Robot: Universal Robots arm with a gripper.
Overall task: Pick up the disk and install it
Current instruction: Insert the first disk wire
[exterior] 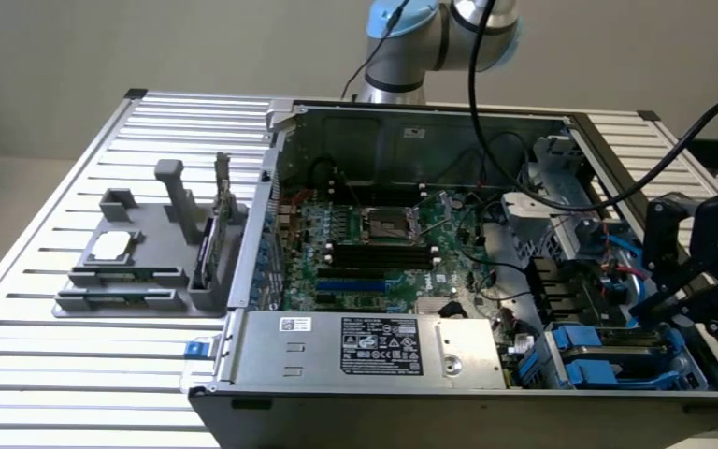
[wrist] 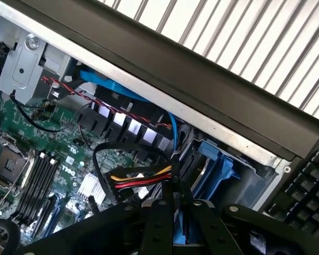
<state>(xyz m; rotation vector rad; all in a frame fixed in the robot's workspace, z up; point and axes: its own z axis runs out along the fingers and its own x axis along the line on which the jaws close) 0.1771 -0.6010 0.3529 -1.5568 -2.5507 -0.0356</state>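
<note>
The disk (exterior: pixel 619 340) sits low in the drive bay at the corner of the open computer case (exterior: pixel 287 140), on the exterior view's right, its blue frame (wrist: pixel 182 236) showing between the fingers. The gripper (exterior: pixel 653 311) is clenched narrowly on that frame. Beside it lies the silver power-supply box (exterior: pixel 372 344), with the motherboard (exterior: pixel 372 243) beyond.

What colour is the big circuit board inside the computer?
Green. The circuit board shows best in the exterior view.

The claw (exterior: pixel 661 316) hangs near the disk (exterior: pixel 611 348) (blue-framed) inside the case (exterior: pixel 396 416).
</note>
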